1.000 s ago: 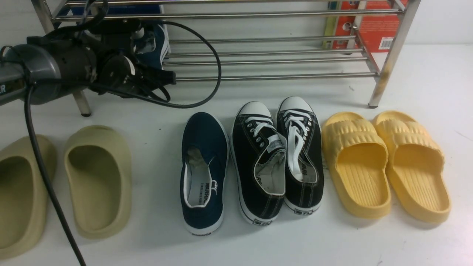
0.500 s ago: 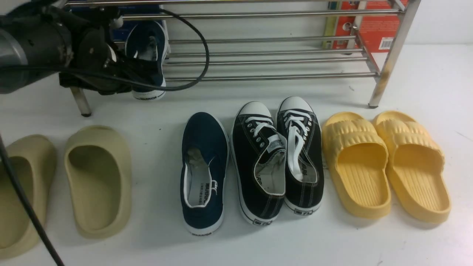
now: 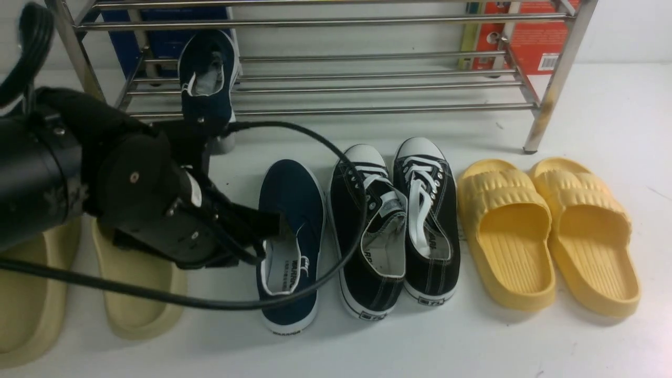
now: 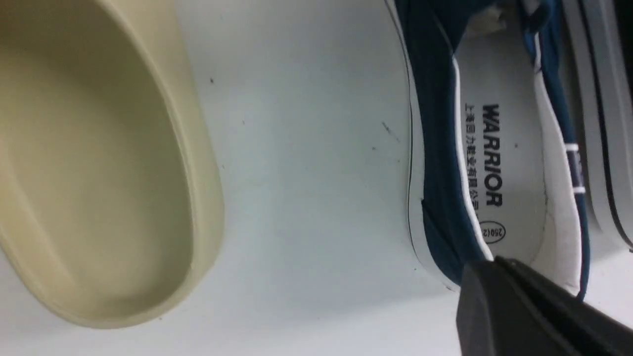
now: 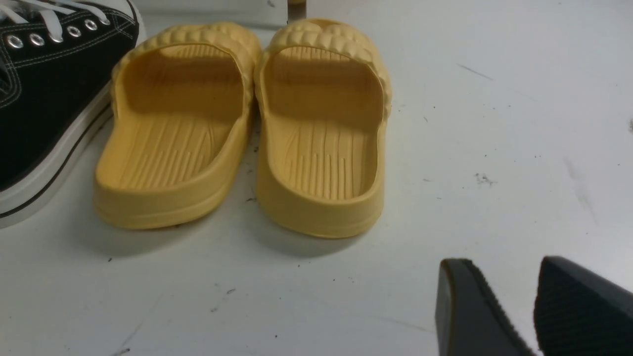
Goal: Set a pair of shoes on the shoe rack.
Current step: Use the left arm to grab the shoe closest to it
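Observation:
One navy slip-on shoe (image 3: pixel 207 79) rests on the lower shelf of the silver shoe rack (image 3: pixel 367 110), its heel hanging over the front tube. The other navy shoe (image 3: pixel 291 199) lies on the floor beside the black sneakers; its WARRIOR insole (image 4: pixel 494 153) shows in the left wrist view. My left gripper (image 3: pixel 273 220) is shut and holds nothing, its tips (image 4: pixel 494 267) just over the collar of that floor shoe's opening. My right gripper (image 5: pixel 509 277) is open above bare floor, to the right of the yellow slides. It is out of the front view.
Black lace-up sneakers (image 3: pixel 394 226) stand close against the floor shoe's right side. Yellow slides (image 3: pixel 546 231) lie further right. Beige clogs (image 3: pixel 142 310) sit at the left, under my left arm. A red box (image 3: pixel 535 37) and a blue box (image 3: pixel 163 37) stand behind the rack.
My left arm has swung from the rack's left end across at the same height toward the navy shoe on the floor. The first navy shoe stays on the shelf, now uncovered.

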Action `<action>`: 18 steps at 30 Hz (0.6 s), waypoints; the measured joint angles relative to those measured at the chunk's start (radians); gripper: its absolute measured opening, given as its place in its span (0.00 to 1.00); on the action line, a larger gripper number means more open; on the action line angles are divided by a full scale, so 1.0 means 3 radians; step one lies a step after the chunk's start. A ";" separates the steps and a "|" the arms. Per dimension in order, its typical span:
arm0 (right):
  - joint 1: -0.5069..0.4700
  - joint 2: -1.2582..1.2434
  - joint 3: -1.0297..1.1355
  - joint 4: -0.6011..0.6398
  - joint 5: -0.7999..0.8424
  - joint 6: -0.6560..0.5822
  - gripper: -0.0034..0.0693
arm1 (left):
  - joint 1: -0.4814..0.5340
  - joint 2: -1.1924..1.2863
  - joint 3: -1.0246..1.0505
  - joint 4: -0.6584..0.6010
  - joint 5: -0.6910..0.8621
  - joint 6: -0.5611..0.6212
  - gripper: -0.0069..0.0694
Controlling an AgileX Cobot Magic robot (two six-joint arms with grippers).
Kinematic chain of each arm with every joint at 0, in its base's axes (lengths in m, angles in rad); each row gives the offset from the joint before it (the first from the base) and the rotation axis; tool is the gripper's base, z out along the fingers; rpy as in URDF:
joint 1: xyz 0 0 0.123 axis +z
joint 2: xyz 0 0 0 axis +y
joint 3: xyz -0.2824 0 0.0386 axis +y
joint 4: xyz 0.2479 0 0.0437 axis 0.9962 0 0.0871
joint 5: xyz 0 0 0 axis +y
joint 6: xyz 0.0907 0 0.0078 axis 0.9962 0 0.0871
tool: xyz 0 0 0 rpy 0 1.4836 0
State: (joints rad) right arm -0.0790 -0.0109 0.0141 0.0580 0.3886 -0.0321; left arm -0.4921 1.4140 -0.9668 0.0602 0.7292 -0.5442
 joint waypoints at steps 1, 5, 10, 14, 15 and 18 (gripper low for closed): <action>0.0000 0.0000 0.0000 0.0000 0.0000 0.0000 0.38 | 0.0000 0.0020 0.0000 -0.0006 -0.0010 -0.0003 0.07; 0.0000 0.0000 0.0000 0.0000 0.0000 0.0000 0.38 | 0.0000 0.0333 -0.0111 -0.0051 -0.0238 -0.0004 0.17; 0.0000 0.0000 0.0000 0.0000 0.0000 0.0000 0.38 | 0.0000 0.0695 -0.0306 -0.0051 -0.0301 -0.0017 0.37; 0.0000 0.0000 0.0000 0.0000 0.0000 0.0000 0.38 | 0.0000 0.0917 -0.0401 -0.0051 -0.0333 -0.0017 0.50; 0.0000 0.0000 0.0000 0.0000 0.0000 0.0000 0.38 | 0.0000 0.0947 -0.0409 -0.0051 -0.0339 -0.0017 0.51; 0.0000 0.0000 0.0000 0.0000 0.0000 0.0000 0.38 | 0.0000 0.1009 -0.0428 -0.0051 -0.0353 -0.0018 0.51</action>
State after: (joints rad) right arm -0.0790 -0.0109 0.0141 0.0580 0.3886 -0.0321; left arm -0.4921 1.7167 -1.0951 0.0450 0.6234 -0.5497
